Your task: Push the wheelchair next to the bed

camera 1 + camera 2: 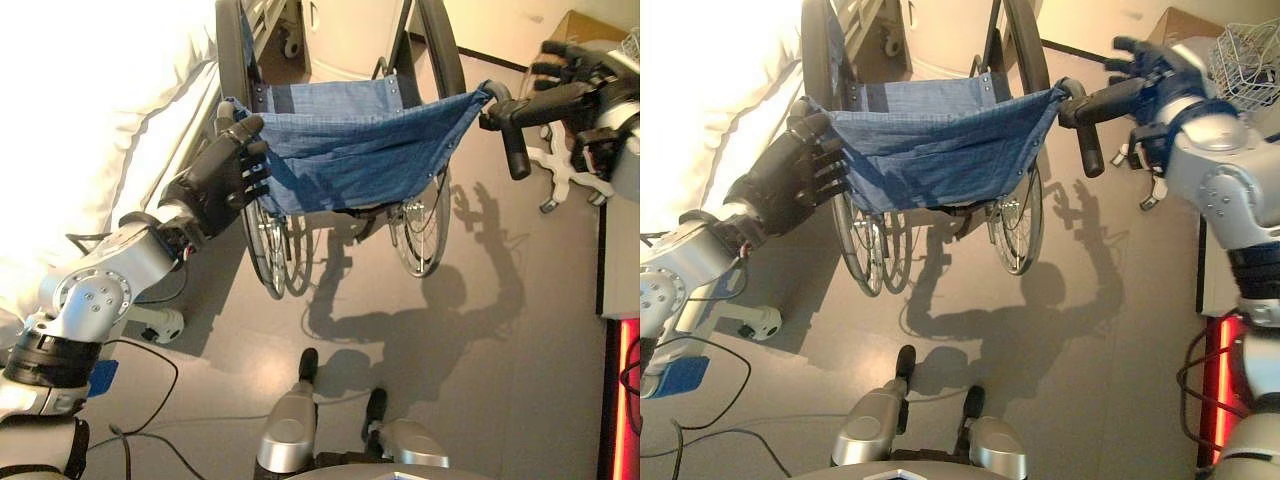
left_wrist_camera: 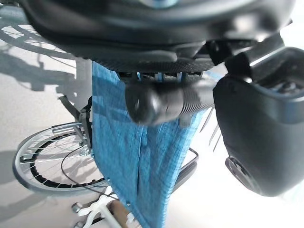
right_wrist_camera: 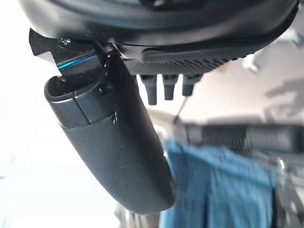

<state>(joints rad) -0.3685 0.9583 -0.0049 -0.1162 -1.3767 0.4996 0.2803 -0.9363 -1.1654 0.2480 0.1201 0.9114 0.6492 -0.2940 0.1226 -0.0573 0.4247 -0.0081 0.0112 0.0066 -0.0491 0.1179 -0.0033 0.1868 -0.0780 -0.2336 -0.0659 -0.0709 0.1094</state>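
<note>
The wheelchair (image 1: 350, 150) stands in front of me with its back towards me, a blue cloth backrest slung between two big wheels. The white bed (image 1: 90, 130) runs along its left side. My left hand (image 1: 215, 175) is at the left push handle (image 2: 161, 102), which lies under the palm with the fingers nearly straight. My right hand (image 1: 1155, 75) is held up beside the right push handle (image 1: 512, 135), its fingers straight and its thumb (image 3: 114, 152) stretched out towards the black grip (image 3: 237, 137), which lies a little way off.
A white star-shaped castor base (image 1: 560, 165) stands on the grey floor to the right of the wheelchair. A wire basket (image 1: 1250, 60) and a cardboard box (image 1: 575, 25) are at the far right. Behind the chair stands a white cabinet (image 1: 350, 35).
</note>
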